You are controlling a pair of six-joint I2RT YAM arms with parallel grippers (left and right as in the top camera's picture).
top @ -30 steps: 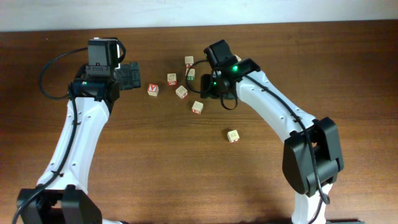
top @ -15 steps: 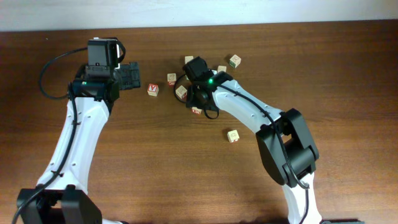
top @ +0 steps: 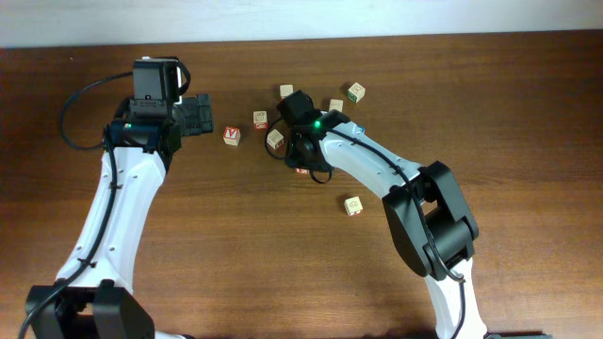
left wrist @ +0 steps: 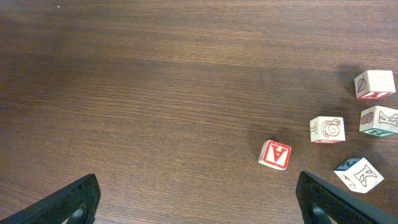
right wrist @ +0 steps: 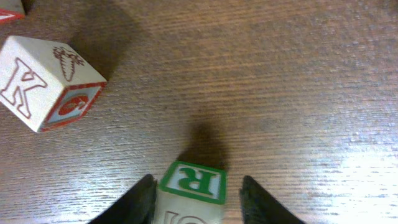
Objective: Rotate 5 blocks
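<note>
right gripper (right wrist: 194, 202) is low over the table (top: 528, 113), in the middle of the block cluster. Jaws part open w/ green-R block (right wrist: 189, 183) between them. Fingers (right wrist: 140, 202) flank it close on both sides. One looks to be against the block, thin dark gap on the other side, so can't tell if it's actually clamped. The block sits on the wood, green R face up toward the wrist cam. In overhead it's mostly hidden under the gripper.

K block (right wrist: 46, 84) w/ carrot pic lies apart from it, up-left in the right wrist view, turned diagonal to the grain, nothing touching it.

left gripper (left wrist: 202, 202) is spread wide, nothing between the jaws, bare wood below. It hangs left of the cluster, well apart from the right arm.

Left wrist view: red A cube (left wrist: 275, 154) is the nearest cube to that gripper, snail block (left wrist: 327, 129) just beside it, no contact. 3 more blocks sit further right in that view, one w/ a blue face.

Overhead: two blocks at the far-right end of the cluster, far block (top: 355, 91) and its neighbour (top: 336, 105), near each other but apart. Lone block (top: 352, 205) sits well apart from the rest, under the right arm's reach.
</note>
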